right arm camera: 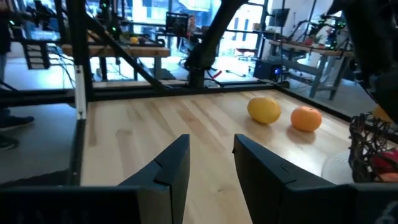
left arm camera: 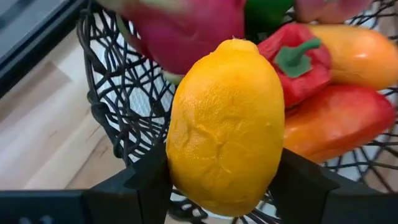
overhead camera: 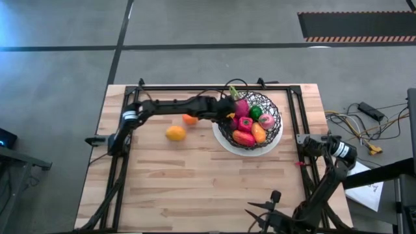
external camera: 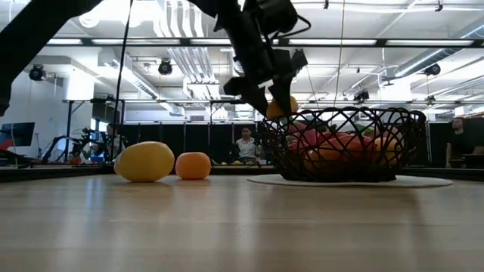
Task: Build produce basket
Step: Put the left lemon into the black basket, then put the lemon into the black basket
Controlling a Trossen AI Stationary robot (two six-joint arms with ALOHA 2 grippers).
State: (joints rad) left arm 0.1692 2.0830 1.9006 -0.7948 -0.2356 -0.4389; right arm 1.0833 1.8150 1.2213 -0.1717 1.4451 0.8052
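Observation:
The black wire basket [overhead camera: 273, 123] stands on its white round base at the table's far right and holds a pink dragon fruit [overhead camera: 242, 107], a green piece [overhead camera: 257, 112], a red pepper [left arm camera: 298, 62], orange-red pieces [left arm camera: 339, 121] and a pale pink piece [overhead camera: 266, 120]. My left gripper [overhead camera: 229, 112] is at the basket's left rim, opening around a yellow lemon [left arm camera: 227, 118]. It also shows in the low view [external camera: 265, 83]. A second yellow fruit [overhead camera: 175, 133] and an orange [overhead camera: 190, 119] rest on the table left of the basket. My right gripper [right arm camera: 211, 162] is open and empty near the table's near right edge. My left gripper has the lemon's two long sides [left arm camera: 180, 168] between its two fingers [left arm camera: 146, 183], near the lemon's end closest to the gripper. The fingers come from the table's left, slanting down. The lemon is lifted clear above the basket's left rim [left arm camera: 112, 93], its pointed end [left arm camera: 233, 41] facing away from the gripper.
A black metal frame [overhead camera: 195, 86] runs along the table's far, left and right sides. Bare wooden tabletop [overhead camera: 195, 182] lies between the basket and the near edge. People sit in the room beyond the table [external camera: 246, 143].

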